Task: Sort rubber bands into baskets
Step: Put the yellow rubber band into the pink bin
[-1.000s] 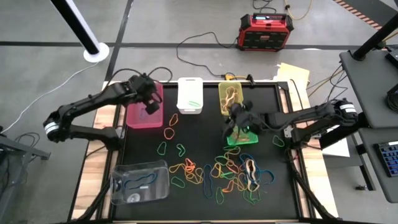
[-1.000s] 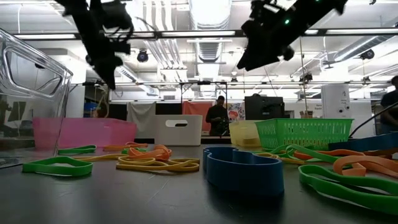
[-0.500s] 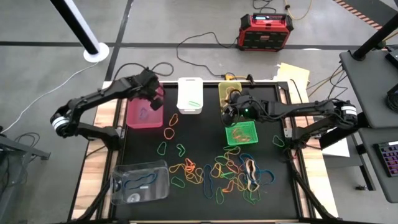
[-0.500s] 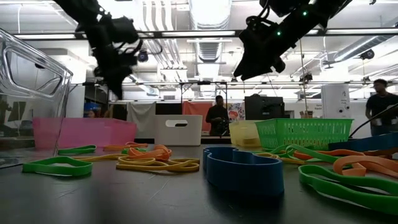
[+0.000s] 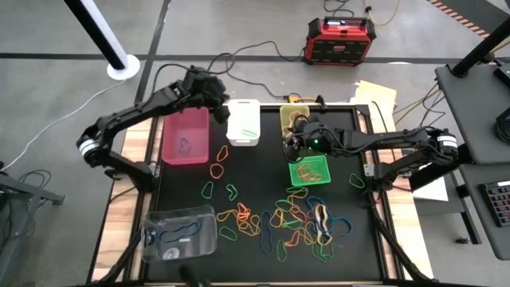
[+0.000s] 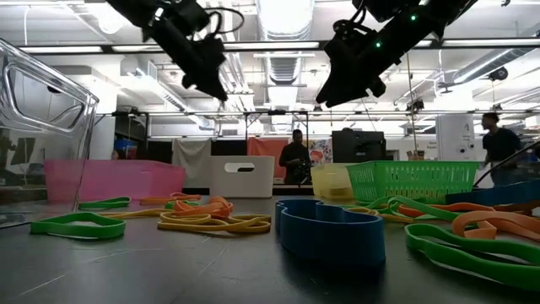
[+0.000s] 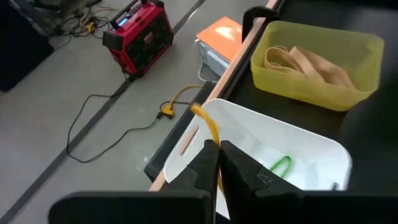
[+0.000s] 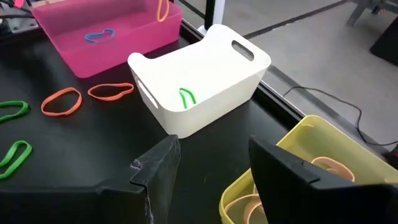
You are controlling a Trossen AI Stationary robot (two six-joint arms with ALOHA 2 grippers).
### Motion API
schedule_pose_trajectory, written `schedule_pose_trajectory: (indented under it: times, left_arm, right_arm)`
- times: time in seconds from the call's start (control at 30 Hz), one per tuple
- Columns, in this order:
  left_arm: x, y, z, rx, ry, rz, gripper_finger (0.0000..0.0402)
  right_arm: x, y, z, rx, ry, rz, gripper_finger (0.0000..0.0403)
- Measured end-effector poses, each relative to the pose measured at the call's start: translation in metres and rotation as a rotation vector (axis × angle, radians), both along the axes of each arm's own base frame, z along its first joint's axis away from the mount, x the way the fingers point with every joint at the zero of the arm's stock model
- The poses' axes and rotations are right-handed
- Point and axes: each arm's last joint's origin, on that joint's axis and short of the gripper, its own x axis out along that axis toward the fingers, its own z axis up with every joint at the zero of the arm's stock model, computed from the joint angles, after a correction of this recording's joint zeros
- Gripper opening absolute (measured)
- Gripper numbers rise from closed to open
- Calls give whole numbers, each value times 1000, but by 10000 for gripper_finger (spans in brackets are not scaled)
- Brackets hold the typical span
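The black work surface (image 5: 255, 191) carries five bins. The clear plastic basket (image 5: 180, 233) stands at the near left corner. The magenta-pink rectangular basket (image 5: 186, 138), the white plastic basket (image 5: 244, 123) and the translucent yellow-green basket (image 5: 296, 121) stand in a row along the far edge. The small bright green mesh basket (image 5: 309, 172) sits just in front of the yellow-green one. Loose coloured rubber bands (image 5: 279, 223) lie scattered over the near half of the surface.

The left fingers (image 7: 214, 163) are closed on a thin orange rubber band (image 7: 208, 126) and hang above the far left corner of the white basket. The right fingers (image 8: 214, 165) stand apart with nothing between them, above the yellow-green basket.
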Motion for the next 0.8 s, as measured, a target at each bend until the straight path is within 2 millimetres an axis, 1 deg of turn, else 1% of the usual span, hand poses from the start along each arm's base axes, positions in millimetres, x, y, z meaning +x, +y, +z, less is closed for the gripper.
schedule_pose_trajectory:
  times: [0.17, 0.3, 0.4, 0.53, 0.67, 0.8]
  left_arm:
    - [17, 7, -2, 9, 24, -32, 0]
    - [19, 4, 2, 11, 36, -50, 0]
    - [10, -9, 7, -29, 85, -65, 0]
    - [-5, -35, 17, -67, 134, -105, 0]
    - [-20, -57, 32, -55, 123, -143, 0]
    - [-36, -70, 43, -29, 92, -153, 0]
  right_arm:
    - [-1, -4, 0, -5, 3, -13, 187]
    - [-3, -9, 0, -14, 11, -24, 187]
    - [-3, -12, 0, -13, 14, -32, 187]
    - [-3, -12, -1, -37, 34, -15, 187]
    - [-3, -12, 0, -43, 36, -11, 187]
    - [-3, -12, 0, -49, 39, -8, 187]
